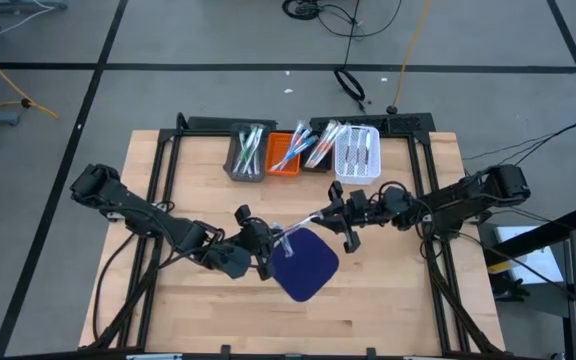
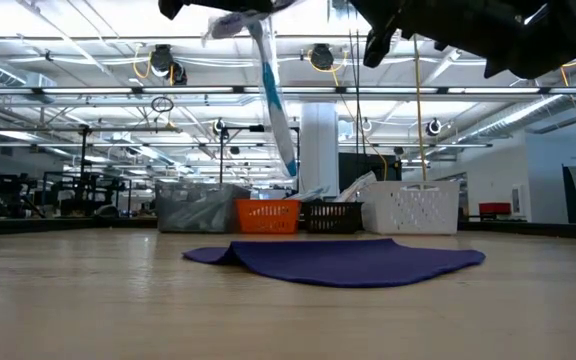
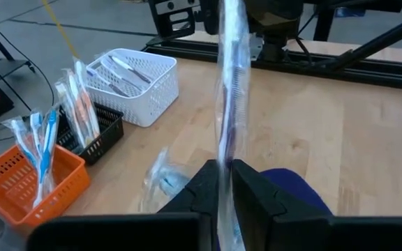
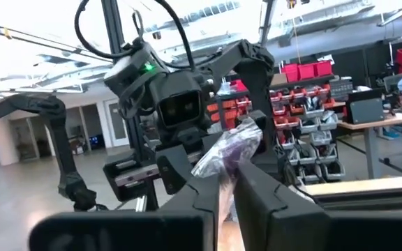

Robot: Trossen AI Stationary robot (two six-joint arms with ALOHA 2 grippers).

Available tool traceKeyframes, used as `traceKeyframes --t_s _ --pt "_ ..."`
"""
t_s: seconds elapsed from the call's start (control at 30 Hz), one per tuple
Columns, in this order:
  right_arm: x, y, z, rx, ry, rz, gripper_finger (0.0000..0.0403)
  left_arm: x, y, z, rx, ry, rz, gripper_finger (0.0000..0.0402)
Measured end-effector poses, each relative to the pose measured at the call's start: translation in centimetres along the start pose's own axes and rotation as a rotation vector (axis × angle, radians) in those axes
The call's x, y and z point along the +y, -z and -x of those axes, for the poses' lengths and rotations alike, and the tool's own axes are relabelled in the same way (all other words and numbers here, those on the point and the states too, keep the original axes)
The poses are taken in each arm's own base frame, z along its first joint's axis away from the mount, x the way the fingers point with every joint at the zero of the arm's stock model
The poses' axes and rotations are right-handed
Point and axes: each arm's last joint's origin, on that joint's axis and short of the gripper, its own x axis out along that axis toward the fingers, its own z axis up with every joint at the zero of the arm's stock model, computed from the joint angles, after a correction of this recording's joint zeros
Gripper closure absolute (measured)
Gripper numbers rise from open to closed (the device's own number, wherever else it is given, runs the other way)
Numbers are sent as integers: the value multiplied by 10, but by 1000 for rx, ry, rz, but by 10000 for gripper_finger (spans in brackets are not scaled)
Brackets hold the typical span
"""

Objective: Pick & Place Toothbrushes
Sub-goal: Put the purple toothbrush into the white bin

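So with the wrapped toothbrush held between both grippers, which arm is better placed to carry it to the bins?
The right. The right gripper pinches the wrapped toothbrush at the end nearer the bins, while the left gripper holds the end over the blue mat, farther from them.

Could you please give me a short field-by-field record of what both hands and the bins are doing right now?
held item: wrapped toothbrush, lifted above the blue mat
left hand: shut on one end of it
right hand: shut on the other end
bins: grey bin, orange bin, black bin, white bin in a row at the table's far edge, all holding toothbrushes
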Motion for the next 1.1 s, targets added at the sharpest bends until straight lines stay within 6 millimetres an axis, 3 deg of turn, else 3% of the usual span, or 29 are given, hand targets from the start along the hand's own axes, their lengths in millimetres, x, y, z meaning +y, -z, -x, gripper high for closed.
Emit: traceKeyframes --t_s 0.27,0.63,1.1 --pt "-1 1 1 43 13 -7 388 -1 0 1 0 3 -8 365" --pt "4 -20 13 125 40 -8 388 -6 7 8 33 18 -70 364" --pt "-14 -61 57 212 428 33 388 -6 15 12 85 8 -103 364"
